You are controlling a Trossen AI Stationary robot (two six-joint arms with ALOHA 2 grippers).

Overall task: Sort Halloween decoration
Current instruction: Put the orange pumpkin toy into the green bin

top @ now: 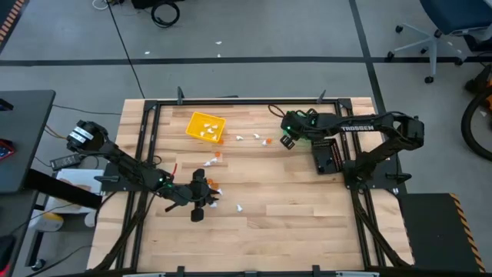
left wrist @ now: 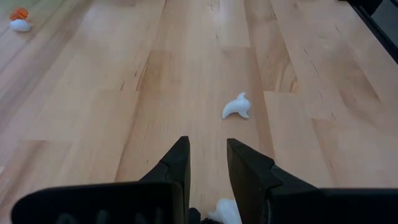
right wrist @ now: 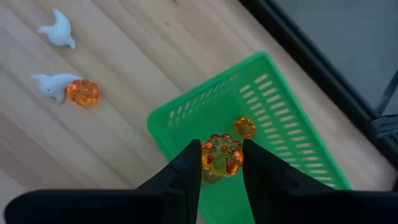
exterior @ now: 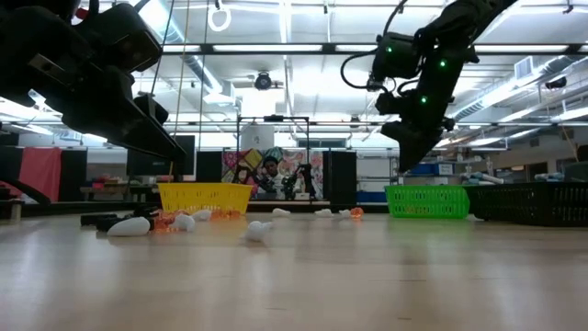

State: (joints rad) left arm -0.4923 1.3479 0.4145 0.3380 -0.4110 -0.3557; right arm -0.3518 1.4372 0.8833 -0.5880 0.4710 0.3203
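Right wrist view: right claw (right wrist: 221, 160) clamps an orange pumpkin (right wrist: 221, 156) above the green basket (right wrist: 292, 124).

The right arm (top: 361, 125) bears the white lettering "TROSSEN" along its dark forearm.

overhead and table-level cameras share the wooden table (top: 261, 177); wrist cameras close.

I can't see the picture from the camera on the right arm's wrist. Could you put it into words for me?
The right gripper pinches a small orange pumpkin between its two dark fingers, above a green basket that already holds another orange pumpkin. On the wooden table beside the basket lie two white ghost trinkets and one more orange pumpkin.
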